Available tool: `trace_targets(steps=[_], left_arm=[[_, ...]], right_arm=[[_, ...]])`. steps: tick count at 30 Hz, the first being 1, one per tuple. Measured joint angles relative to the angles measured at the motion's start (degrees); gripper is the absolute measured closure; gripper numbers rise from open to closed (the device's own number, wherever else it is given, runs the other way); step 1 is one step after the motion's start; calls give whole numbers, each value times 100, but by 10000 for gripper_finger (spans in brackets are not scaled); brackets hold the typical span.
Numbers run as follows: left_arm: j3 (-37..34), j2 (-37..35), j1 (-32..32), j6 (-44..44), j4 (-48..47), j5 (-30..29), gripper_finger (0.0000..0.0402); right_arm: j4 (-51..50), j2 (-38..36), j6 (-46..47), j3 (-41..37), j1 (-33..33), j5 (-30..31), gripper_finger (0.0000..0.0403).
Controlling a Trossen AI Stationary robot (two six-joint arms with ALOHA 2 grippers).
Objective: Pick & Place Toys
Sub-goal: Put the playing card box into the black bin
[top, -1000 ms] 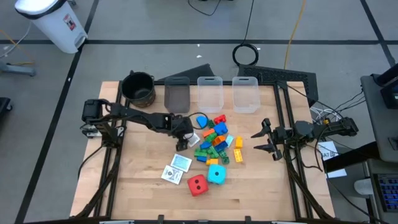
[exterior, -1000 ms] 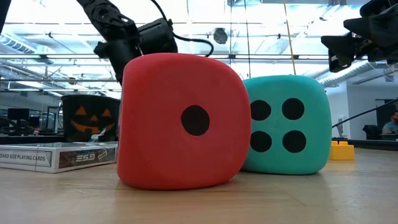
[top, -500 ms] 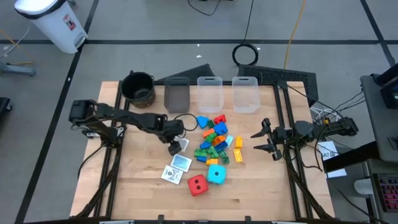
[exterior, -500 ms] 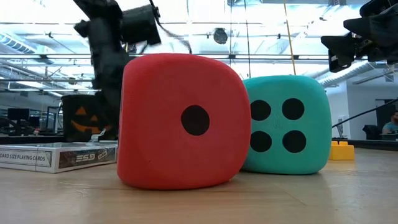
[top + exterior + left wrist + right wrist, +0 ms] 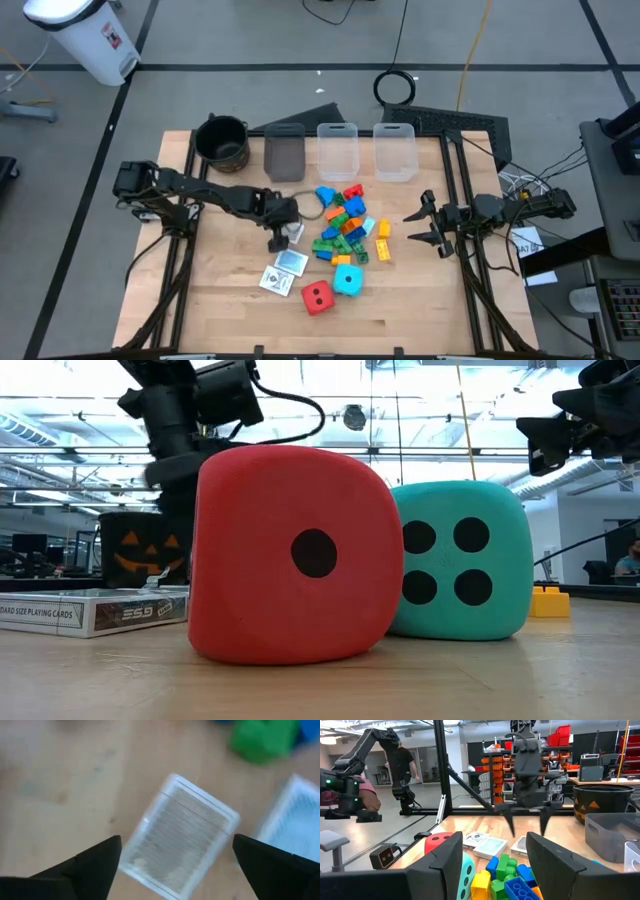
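The left gripper (image 5: 279, 238) hangs over a clear-cased card pack (image 5: 180, 837) with its jaws spread wide, one finger (image 5: 92, 865) off each side of the case and neither touching it. The pack lies flat on the wood between them, slightly askew. That looks like a release or a lining-up for a grasp (which of the two I cannot say). Just beyond the fingers sits the pile of small plastic bricks (image 5: 345, 225), with two more card packs (image 5: 285, 270) and the red die (image 5: 317, 296) and cyan die (image 5: 348, 279) on the table nearer the front edge.

The right gripper (image 5: 428, 225) waits clear of the pile at its far side, fingers partly apart and holding nothing.

Against the earlier frames, the left arm has pulled back from the bricks and its jaws have opened wider. The right arm and the dice have not moved.
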Motion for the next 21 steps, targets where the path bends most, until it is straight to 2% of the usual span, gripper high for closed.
trace_targets(steps=[4, 8, 13, 21], left_arm=[[2, 289, -117, 962, 25, 21, 15], [34, 523, -153, 1534, 97, -58, 30], [37, 725, -153, 1521, 355, -513, 44], [35, 650, -157, 1267, 499, -490, 42]], right_arm=[[2, 0, 0, 1, 0, 0, 215], [2, 0, 0, 0, 0, -1, 216], [2, 0, 0, -1, 0, 0, 216], [1, 0, 0, 1, 0, 0, 216]])
